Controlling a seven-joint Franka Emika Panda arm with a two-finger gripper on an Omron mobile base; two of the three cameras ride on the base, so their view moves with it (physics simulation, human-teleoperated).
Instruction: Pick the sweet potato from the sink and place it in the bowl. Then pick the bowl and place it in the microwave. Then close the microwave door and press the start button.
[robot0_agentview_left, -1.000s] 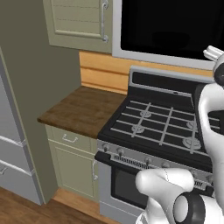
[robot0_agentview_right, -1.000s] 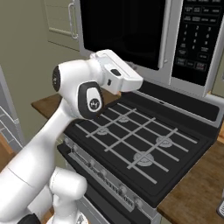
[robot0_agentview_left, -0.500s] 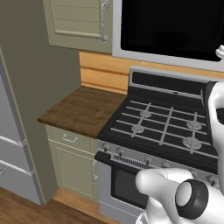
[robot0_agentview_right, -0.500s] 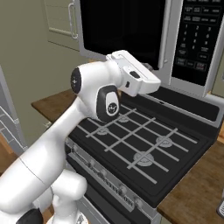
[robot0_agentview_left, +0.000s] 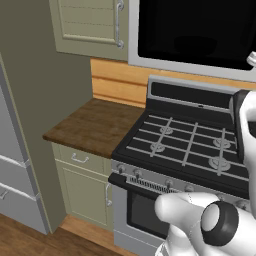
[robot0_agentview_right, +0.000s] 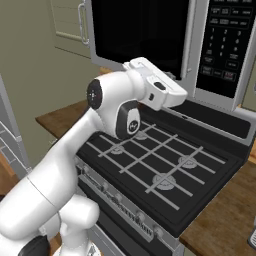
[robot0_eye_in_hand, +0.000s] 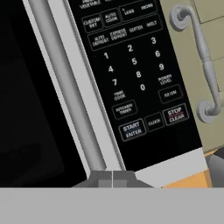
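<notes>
Microwave (robot0_eye_in_hand: 131, 78) keypad carried white lettering — digits 1 to 9 and 0, START ENTER button (robot0_eye_in_hand: 132, 129), STOP CLEAR button (robot0_eye_in_hand: 175, 114), CLOCK, KITCHEN TIMER, TIME COOK, AUTO DEFROST, EXPRESS DEFROST — smaller labels stayed too blurred.

The wide light-grey microwave (robot0_agentview_right: 200, 55) is cut off by the top edge in both base views; its glossy black-windowed door (robot0_eye_in_hand: 30, 87) hides the interior.

Arm (robot0_agentview_right: 75, 150) raised, jaws closed together

The microwave (robot0_agentview_right: 165, 40) hangs above the stove (robot0_agentview_right: 165, 170), counter (robot0_agentview_left: 95, 125) left of it
</notes>
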